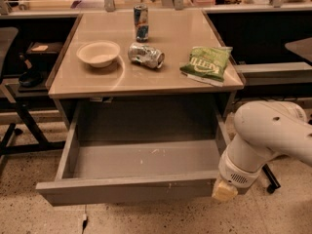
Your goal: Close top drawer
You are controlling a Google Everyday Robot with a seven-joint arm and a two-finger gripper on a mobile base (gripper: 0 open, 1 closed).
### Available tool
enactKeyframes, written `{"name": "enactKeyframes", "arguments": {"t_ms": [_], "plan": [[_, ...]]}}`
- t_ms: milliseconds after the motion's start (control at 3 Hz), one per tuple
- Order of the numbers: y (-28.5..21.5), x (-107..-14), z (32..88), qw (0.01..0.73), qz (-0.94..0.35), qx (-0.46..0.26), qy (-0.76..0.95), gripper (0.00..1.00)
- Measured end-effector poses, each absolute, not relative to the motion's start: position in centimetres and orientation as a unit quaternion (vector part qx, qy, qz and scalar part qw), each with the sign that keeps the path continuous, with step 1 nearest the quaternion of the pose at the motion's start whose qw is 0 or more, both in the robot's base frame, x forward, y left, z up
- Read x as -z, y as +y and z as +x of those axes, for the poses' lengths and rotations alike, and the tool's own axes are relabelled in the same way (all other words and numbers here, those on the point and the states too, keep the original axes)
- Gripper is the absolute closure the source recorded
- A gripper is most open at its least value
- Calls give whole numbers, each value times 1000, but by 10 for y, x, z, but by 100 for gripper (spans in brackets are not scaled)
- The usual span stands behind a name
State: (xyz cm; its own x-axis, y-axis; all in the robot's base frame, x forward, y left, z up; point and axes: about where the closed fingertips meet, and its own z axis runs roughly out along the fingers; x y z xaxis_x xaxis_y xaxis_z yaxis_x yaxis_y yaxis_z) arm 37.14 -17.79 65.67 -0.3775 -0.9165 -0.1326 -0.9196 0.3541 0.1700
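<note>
The top drawer [126, 191] is a wide grey handle-less drawer, pulled far out from under the tabletop. Its deep tray with a scuffed floor [146, 160] stands open and holds nothing. My white arm [265, 135] reaches in from the right. Its pale yellowish tip, the gripper [224, 191], sits against the right end of the drawer's flat front, at the front right corner.
On the beige tabletop [87, 84] stand a white bowl [98, 53], a crushed can [146, 55] on its side, an upright can [141, 22] and a green chip bag [207, 63]. A chair base [19, 130] stands at the left. The floor is speckled.
</note>
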Motion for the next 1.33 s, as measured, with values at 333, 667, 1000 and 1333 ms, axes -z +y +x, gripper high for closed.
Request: {"name": "enactKeyframes", "arguments": {"t_ms": [333,667,1000,1333], "plan": [[-189,-656,396,20,-539,-91,837,100],[-207,-669,446,45,-518,-53,853,100],[-207,-669,447,45,-518,-51,852,100],[-207,-667,454,56,-507,-59,858,100]]}}
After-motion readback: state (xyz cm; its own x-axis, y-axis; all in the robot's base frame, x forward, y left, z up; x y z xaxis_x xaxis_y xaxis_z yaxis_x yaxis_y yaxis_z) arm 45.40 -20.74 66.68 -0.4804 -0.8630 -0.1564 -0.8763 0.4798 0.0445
